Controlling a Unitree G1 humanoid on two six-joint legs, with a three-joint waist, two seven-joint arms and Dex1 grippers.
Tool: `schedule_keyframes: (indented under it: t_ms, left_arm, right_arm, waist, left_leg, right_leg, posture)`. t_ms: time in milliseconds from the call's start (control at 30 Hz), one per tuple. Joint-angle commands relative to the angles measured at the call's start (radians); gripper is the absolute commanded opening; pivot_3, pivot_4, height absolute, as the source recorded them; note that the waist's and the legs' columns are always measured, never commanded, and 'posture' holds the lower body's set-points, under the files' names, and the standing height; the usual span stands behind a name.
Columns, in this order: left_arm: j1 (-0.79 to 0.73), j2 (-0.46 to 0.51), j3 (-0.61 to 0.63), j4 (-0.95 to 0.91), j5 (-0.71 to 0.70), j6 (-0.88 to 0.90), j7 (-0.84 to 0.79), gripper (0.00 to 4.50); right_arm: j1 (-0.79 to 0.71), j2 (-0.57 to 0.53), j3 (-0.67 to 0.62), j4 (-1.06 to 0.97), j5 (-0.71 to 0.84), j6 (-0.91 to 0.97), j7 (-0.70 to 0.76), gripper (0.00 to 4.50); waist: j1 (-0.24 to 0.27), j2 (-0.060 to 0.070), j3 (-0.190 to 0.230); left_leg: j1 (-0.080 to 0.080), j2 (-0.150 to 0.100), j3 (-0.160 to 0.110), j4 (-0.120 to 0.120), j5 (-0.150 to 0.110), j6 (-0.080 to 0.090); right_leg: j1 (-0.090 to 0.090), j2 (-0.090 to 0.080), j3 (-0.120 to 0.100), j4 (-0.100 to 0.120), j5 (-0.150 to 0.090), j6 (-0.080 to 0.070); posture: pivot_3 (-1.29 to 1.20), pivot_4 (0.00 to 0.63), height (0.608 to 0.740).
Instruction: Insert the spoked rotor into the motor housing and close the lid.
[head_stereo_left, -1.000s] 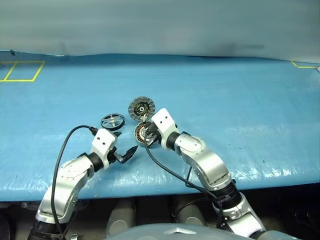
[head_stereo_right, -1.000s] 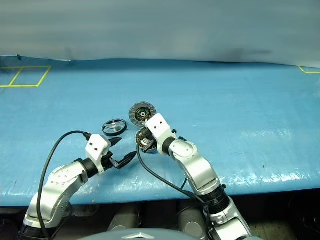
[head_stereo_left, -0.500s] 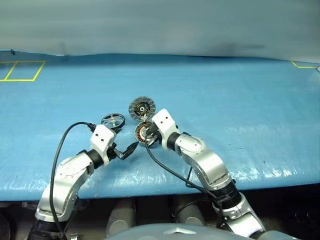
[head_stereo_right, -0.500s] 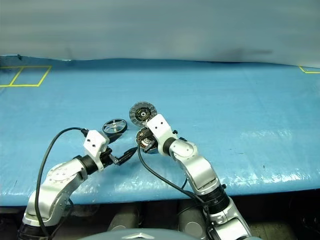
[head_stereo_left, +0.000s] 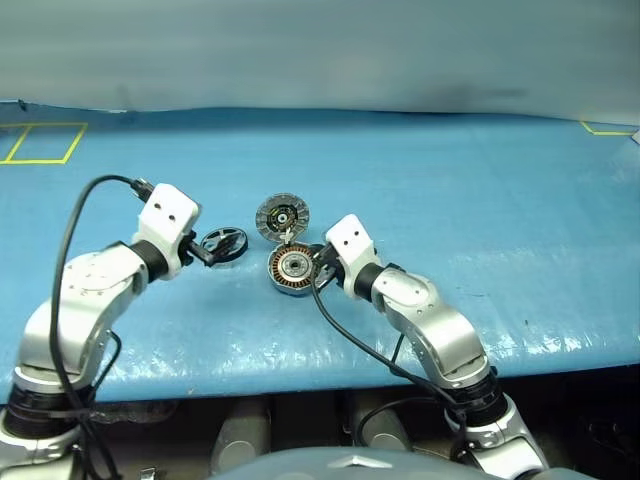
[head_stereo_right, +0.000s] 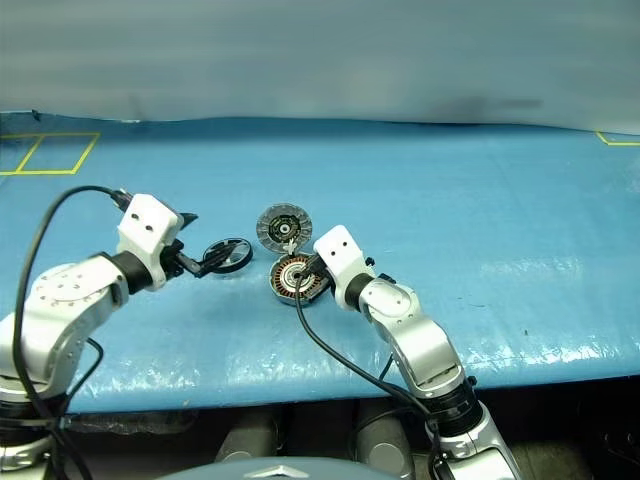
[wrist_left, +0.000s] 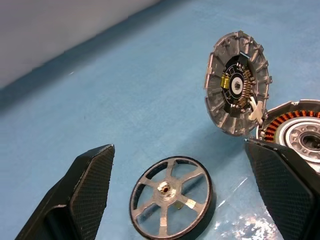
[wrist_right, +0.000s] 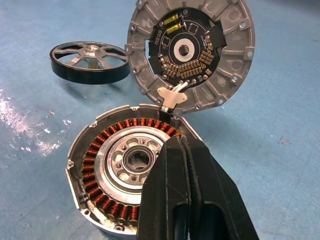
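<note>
The spoked rotor (head_stereo_left: 223, 243) lies flat on the blue table, left of the motor housing (head_stereo_left: 290, 270). The housing's copper windings (wrist_right: 102, 150) face up. Its lid (head_stereo_left: 282, 217) stands open at the far edge, ribbed inside toward me. My left gripper (wrist_left: 177, 150) is open, and the rotor (wrist_left: 172, 202) lies on the mat in the wide gap between its fingers (wrist_left: 85, 195), touching neither. My right gripper (wrist_right: 177, 145) is shut, its tips at the right side of the housing (wrist_right: 125, 170).
A blue sheet (head_stereo_left: 480, 200) covers the table, and its front edge runs close under both arms. Yellow tape marks a square (head_stereo_left: 40, 143) at the far left and a corner (head_stereo_left: 610, 128) at the far right. A grey wall stands behind.
My left arm has risen from near the table's front edge and swung out to the left, bringing its open gripper beside the rotor. My right hand has shifted slightly right, uncovering more of the housing.
</note>
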Motion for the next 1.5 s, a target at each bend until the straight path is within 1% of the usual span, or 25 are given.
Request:
schedule_keyframes:
  t_ms: [33,133,267,367,400,467,567,667,867,1000,1300,1500]
  left_arm:
    - [-0.054,0.107,-0.013,0.055,0.027,-0.023,-0.08,4.5]
    - [-0.082,0.182,-0.032,0.09,0.04,-0.063,-0.143,4.5]
    - [-0.145,0.315,-0.103,0.18,0.094,-0.18,-0.297,4.5]
    - [-0.224,0.362,-0.18,0.274,0.131,-0.286,-0.418,4.5]
    - [-0.26,0.374,-0.218,0.312,0.163,-0.325,-0.456,4.5]
    - [-0.326,0.381,-0.279,0.385,0.203,-0.401,-0.542,4.5]
    - [-0.414,0.354,-0.349,0.502,0.249,-0.498,-0.651,4.5]
    - [-0.486,0.309,-0.406,0.629,0.303,-0.59,-0.714,4.5]
    - [-0.607,0.215,-0.508,0.851,0.423,-0.761,-0.82,4.5]
    - [-0.679,0.162,-0.547,0.957,0.466,-0.834,-0.899,4.5]
    - [-0.815,0.031,-0.612,1.19,0.583,-0.949,-0.97,4.5]
    - [-0.864,-0.033,-0.639,1.313,0.655,-0.976,-0.963,4.5]
  right_arm:
    - [-0.009,0.018,0.007,-0.026,0.015,-0.028,0.004,0.05]
    - [-0.013,0.023,0.019,-0.018,0.014,-0.039,0.007,0.05]
    - [-0.003,0.026,0.023,-0.01,0.025,-0.063,0.022,0.05]
    - [0.01,0.017,0.035,-0.003,0.031,-0.094,0.05,0.05]
    - [0.018,0.007,0.041,-0.003,0.031,-0.119,0.066,0.05]
    - [0.045,-0.006,0.037,-0.006,0.048,-0.168,0.101,0.05]
    - [0.096,-0.029,0.02,-0.008,0.072,-0.236,0.144,0.05]
    - [0.135,-0.035,-0.01,0.005,0.097,-0.279,0.159,0.05]
    - [0.185,-0.047,-0.052,0.002,0.122,-0.3,0.157,0.05]
    - [0.207,-0.052,-0.068,-0.011,0.139,-0.314,0.156,0.05]
    - [0.309,-0.064,-0.102,-0.036,0.164,-0.422,0.163,0.05]
    - [0.357,-0.088,-0.157,-0.05,0.215,-0.41,0.168,0.05]
  waist:
    - [-0.004,0.0,0.0]
    - [-0.006,0.0,0.0]
    - [-0.01,0.0,0.0]
    - [-0.008,0.0,0.0]
    - [-0.008,0.0,0.0]
    - [-0.009,0.0,0.0]
    - [-0.01,0.0,0.0]
    - [-0.01,-0.001,0.0]
    - [-0.012,-0.001,0.001]
    - [-0.01,-0.001,0.001]
    - [-0.011,-0.002,0.001]
    - [-0.011,-0.002,0.001]
  left_leg:
    - [0.0,0.0,0.0,0.0,0.0,0.0]
    - [-0.001,0.0,0.0,-0.001,0.0,0.0]
    - [-0.003,0.0,0.001,-0.002,0.0,0.0]
    - [-0.003,0.0,0.001,-0.003,0.0,0.0]
    - [-0.003,0.0,0.001,-0.003,0.0,0.0]
    - [-0.003,0.0,0.001,-0.003,0.0,0.0]
    - [-0.004,0.0,0.002,-0.003,0.0,0.0]
    - [-0.004,0.0,0.002,-0.002,0.0,0.0]
    - [-0.004,0.001,0.003,-0.001,0.001,0.0]
    - [-0.004,0.001,0.002,0.0,0.001,0.0]
    - [-0.004,0.0,0.002,0.002,0.001,0.0]
    - [-0.004,0.0,0.002,0.005,0.0,0.001]
  right_leg:
    - [0.0,0.0,0.0,0.0,0.0,0.0]
    - [-0.001,0.0,0.0,0.0,0.0,0.0]
    - [-0.004,0.0,0.0,0.0,0.0,0.0]
    - [-0.005,0.0,0.0,0.001,0.0,0.0]
    - [-0.005,0.0,0.0,0.0,0.0,0.0]
    - [-0.005,0.0,0.001,0.0,0.0,0.0]
    - [-0.006,0.0,0.001,0.0,0.0,0.0]
    - [-0.006,0.0,0.001,0.001,0.0,0.0]
    - [-0.006,0.001,0.002,0.002,0.0,0.0]
    - [-0.006,0.001,0.002,0.002,0.001,0.001]
    - [-0.004,0.001,0.003,0.003,0.003,0.006]
    - [-0.004,0.002,0.004,0.004,0.003,0.006]
  posture:
    - [0.0,0.15,0.74]
    - [0.0,0.15,0.74]
    - [0.0,0.15,0.74]
    - [0.0,0.15,0.74]
    - [0.0,0.15,0.74]
    - [0.0,0.15,0.74]
    - [0.0,0.15,0.74]
    - [0.0,0.15,0.74]
    - [0.0,0.15,0.74]
    - [0.0,0.15,0.74]
    - [0.0,0.15,0.74]
    - [0.0,0.15,0.74]
